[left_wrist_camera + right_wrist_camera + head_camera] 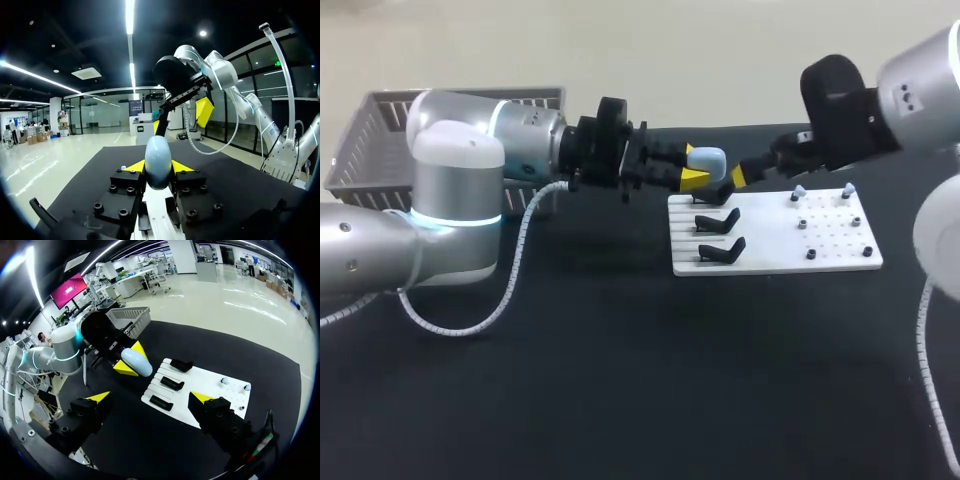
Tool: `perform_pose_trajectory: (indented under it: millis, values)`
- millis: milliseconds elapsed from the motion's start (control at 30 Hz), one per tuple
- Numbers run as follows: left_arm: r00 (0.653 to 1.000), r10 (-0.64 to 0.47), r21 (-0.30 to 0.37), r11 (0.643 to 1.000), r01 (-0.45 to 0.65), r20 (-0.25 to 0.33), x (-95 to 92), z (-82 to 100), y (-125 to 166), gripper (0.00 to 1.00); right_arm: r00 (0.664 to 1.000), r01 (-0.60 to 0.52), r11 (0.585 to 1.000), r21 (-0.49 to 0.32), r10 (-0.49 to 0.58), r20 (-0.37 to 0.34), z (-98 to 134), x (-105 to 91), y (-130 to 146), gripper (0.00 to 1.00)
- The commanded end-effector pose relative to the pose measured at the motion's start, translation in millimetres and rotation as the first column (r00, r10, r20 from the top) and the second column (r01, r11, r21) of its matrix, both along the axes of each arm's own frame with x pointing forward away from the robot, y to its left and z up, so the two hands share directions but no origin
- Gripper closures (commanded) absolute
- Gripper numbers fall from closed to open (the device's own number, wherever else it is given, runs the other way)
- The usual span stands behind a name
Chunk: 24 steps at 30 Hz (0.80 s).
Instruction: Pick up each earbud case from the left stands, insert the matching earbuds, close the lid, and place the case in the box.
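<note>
Both fingertips [134, 166] of the left hand [158, 168] clamp the pale-blue earbud case [158, 150]; the right hand [150, 399] gapes empty nearby.

No writing, label or number can be read on anything on the table. The pale blue case [710, 159] held between the left pincer's [697, 166] fingers is plain, and so is the white board [770, 242] below that pincer.
</note>
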<state>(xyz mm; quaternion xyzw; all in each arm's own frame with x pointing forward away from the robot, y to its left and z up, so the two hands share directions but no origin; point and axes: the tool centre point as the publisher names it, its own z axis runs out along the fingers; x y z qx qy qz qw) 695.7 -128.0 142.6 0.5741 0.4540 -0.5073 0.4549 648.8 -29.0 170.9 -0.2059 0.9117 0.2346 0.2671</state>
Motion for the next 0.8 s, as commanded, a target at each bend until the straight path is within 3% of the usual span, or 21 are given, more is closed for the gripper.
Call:
perform_pose_trajectory:
  millis: [33, 800]
  values:
    - [1.000, 0.000, -0.004, 1.000, 0.000, 0.002, 0.5, -1.2, 0, 1.00, 1.000, 0.014, 1.000, -0.024, -0.014, 0.005, -3, 1.8, 9, 0.00]
    - [1.000, 0.000, -0.004, 1.000, 0.000, 0.002, 0.5, -1.2, 0, 1.00, 1.000, 0.002, 0.998, -0.061, -0.003, -0.010, -15, 26.9, 27, 0.00]
